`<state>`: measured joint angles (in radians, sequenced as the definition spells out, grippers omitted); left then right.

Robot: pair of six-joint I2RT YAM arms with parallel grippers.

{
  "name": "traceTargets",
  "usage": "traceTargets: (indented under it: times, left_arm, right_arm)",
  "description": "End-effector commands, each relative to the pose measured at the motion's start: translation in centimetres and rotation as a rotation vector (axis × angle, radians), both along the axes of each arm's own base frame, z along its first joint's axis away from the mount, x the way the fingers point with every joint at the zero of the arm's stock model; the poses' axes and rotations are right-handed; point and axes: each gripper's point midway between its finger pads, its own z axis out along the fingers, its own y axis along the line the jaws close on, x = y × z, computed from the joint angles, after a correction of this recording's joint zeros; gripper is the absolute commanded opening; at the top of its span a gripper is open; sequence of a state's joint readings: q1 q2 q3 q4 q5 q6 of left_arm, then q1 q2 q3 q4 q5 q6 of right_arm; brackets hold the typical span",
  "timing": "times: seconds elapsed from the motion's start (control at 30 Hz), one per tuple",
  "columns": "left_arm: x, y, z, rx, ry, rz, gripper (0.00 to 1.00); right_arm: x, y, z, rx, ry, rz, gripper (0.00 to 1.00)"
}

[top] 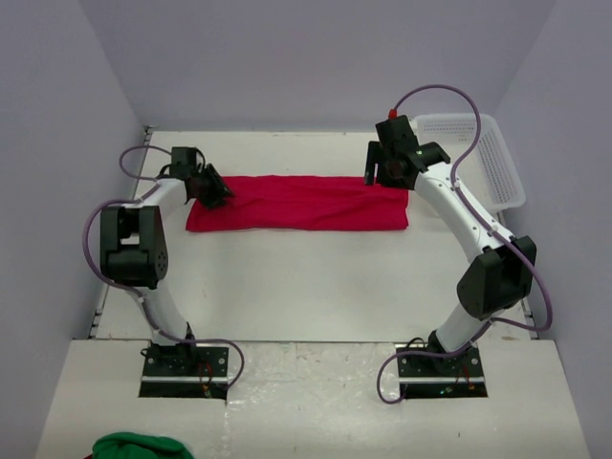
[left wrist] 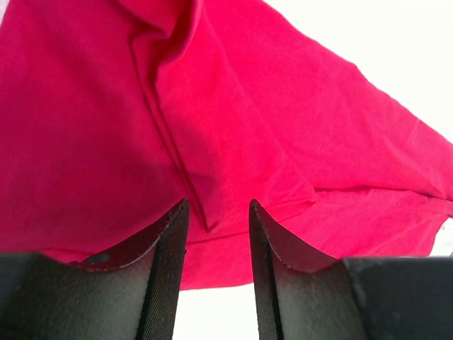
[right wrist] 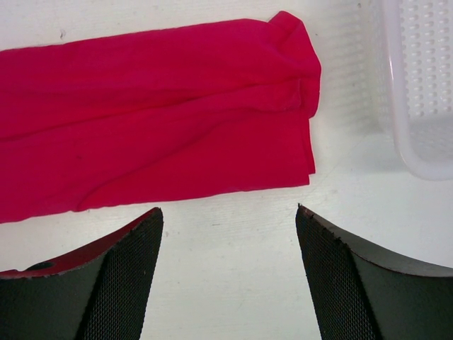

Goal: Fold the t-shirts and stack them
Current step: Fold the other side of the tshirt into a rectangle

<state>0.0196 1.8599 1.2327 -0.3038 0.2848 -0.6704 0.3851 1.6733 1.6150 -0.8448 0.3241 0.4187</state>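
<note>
Near-left table edge: scrap of green cloth (top: pixel 134 446), well apart from the work. Left gripper (top: pixel 214 190) low over left end of red t-shirt (top: pixel 301 203), fingers (left wrist: pixel 166 241) part-spread at a narrow gap, a cloth fold showing between tips; contact not discernible. Shirt folded to one long band across far side of table (top: pixel 316 287), flat, lightly rumpled. Right gripper (top: pixel 380 174) above right end, fingers (right wrist: pixel 127 269) spread wide, bare table between them. White mesh basket (top: pixel 499 158) far right, near shirt's end.
</note>
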Motion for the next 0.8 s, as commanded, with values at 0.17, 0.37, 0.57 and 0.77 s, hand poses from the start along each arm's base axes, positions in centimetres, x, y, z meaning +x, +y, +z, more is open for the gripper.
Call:
traceTargets:
  times: [0.17,0.37,0.57,0.77]
  left_arm:
    - [1.7,-0.8,0.7,-0.047,-0.036,-0.022,0.39]
    - [1.3,-0.6,0.4,-0.032,-0.026,-0.021,0.38]
    - [1.4,-0.8,0.1,-0.041,-0.019,-0.026,0.36]
    - [1.0,-1.1,0.0,-0.041,-0.009,-0.032,0.36]
  right_arm:
    - [0.5,-0.2,1.5,0.005,-0.055,-0.017,0.77]
    - [0.7,-0.1,1.5,0.007,-0.058,-0.018,0.77]
    - [0.8,0.0,1.2,0.012,-0.051,-0.018,0.77]
    - [0.8,-0.1,1.3,0.008,-0.055,-0.018,0.77]
